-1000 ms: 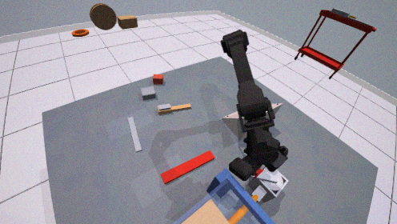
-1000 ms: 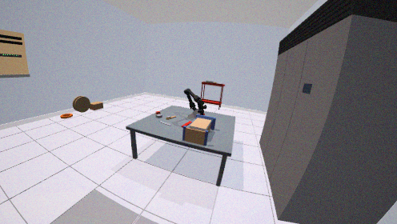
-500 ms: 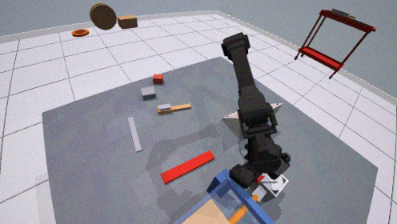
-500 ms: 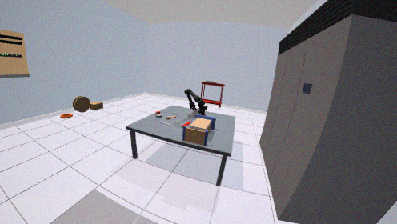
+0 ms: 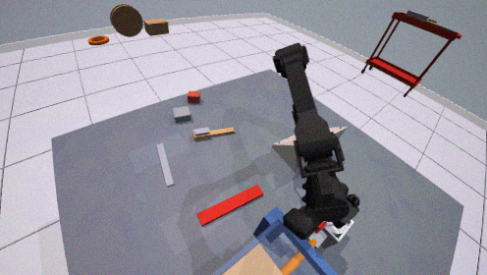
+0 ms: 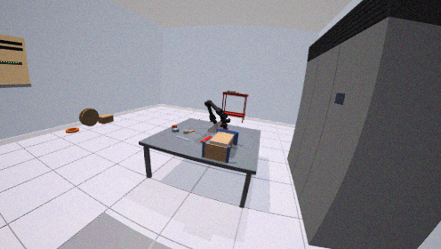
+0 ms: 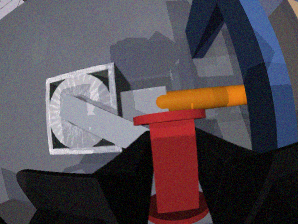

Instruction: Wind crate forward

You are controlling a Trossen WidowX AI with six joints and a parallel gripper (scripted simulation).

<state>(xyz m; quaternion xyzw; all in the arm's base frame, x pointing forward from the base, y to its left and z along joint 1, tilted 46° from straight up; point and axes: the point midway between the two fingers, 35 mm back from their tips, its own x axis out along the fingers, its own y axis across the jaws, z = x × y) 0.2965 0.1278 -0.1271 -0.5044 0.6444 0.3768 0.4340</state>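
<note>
The winch [image 7: 75,137] [image 5: 344,231] is a round pale drum in a square white frame, left in the wrist view. The winch handle's grey crank arm [image 7: 102,122] reaches from over the drum's middle to its red grip [image 7: 174,167]. My gripper [image 7: 169,135] is shut on the red grip. The key and hole are hidden under the arm. An orange rod [image 7: 205,98] [image 5: 295,263] runs from the winch side to the blue frame [image 7: 267,95] [image 5: 310,251]. The tan crate [image 5: 251,261] [image 6: 216,151] looks flat, its front edge against the blue frame in the top view.
A red bar [image 5: 231,204] [image 6: 206,139] lies beside the cubby. A thin grey strip [image 5: 165,164], a wooden-handled tool [image 5: 221,132], a grey block [image 5: 182,114] and a red block [image 5: 193,97] lie farther off on the bench [image 5: 113,216]. The blue frame stands close to my gripper's right in the wrist view.
</note>
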